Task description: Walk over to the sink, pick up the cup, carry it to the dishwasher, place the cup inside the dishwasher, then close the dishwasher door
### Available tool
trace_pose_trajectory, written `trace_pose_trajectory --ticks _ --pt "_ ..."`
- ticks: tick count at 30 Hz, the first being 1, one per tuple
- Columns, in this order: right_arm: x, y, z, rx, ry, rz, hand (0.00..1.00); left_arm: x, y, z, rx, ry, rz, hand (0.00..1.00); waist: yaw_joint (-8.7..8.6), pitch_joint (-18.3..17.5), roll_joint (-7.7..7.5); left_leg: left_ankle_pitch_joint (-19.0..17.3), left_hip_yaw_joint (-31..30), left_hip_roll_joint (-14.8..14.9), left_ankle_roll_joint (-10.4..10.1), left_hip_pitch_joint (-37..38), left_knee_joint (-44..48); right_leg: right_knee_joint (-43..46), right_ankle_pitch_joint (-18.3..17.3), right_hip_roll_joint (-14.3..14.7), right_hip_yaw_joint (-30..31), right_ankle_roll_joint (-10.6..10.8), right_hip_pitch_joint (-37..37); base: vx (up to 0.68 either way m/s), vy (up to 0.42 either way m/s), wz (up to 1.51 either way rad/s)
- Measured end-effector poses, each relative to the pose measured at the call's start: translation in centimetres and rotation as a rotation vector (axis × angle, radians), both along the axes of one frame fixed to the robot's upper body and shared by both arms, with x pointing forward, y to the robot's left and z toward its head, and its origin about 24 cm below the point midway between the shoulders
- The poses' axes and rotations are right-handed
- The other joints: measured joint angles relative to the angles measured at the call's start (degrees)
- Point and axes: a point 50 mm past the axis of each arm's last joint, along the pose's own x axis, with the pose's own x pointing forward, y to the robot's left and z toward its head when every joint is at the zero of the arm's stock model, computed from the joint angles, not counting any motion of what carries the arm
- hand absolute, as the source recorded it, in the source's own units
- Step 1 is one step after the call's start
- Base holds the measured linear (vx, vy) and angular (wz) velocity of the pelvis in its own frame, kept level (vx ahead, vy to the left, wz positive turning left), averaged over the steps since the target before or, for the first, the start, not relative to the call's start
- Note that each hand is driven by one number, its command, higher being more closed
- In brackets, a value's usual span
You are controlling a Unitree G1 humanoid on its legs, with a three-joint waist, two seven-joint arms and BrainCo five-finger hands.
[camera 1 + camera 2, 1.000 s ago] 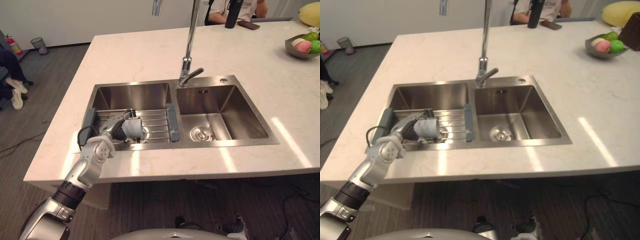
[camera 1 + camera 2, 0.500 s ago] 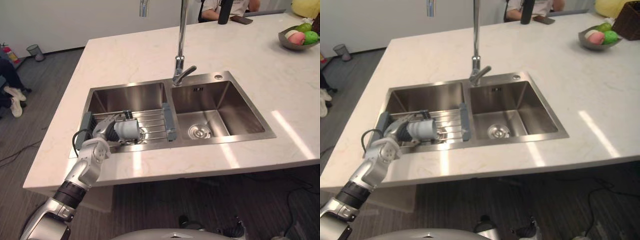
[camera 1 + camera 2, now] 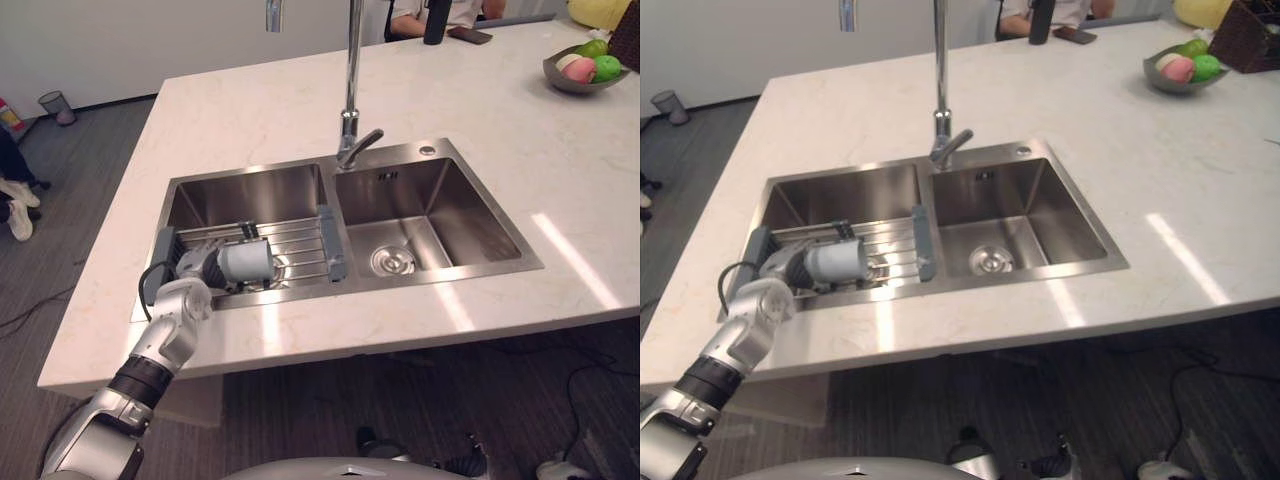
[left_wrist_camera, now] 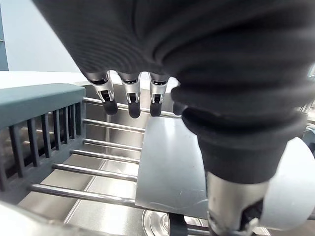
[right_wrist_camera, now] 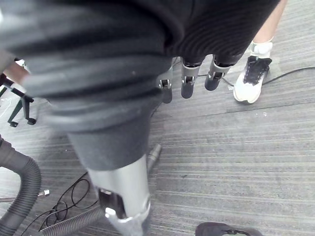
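Left eye view: reaching for cup [image 3: 246, 262] with left hand [image 3: 203, 266], at sink rack [image 3: 300, 243].
Probably light, stiff, slick; best held round the body.

A fruit bowl [image 3: 572, 86] sits on the countertop [image 3: 250, 120] (far right corner).

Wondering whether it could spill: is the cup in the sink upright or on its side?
On its side: the cup lies sideways over the rack, with the left hand open over it.
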Motion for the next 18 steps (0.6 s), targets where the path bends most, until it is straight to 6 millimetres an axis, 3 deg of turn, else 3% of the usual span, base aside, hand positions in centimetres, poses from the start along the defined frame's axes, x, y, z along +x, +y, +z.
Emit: trace_pose_trajectory --ticks 18 --pt "-0.09 0.03 -0.04 0.007 0.003 0.001 0.0 0.28 -0.29 -0.67 0.061 0.03 -0.019 0.0 -0.83 0.09 0.06 -0.08 0.47 0.02 -0.08 0.45 0.0 0.01 0.01 0.08 0.63 -0.02 0.26 0.0 0.0 -0.01"
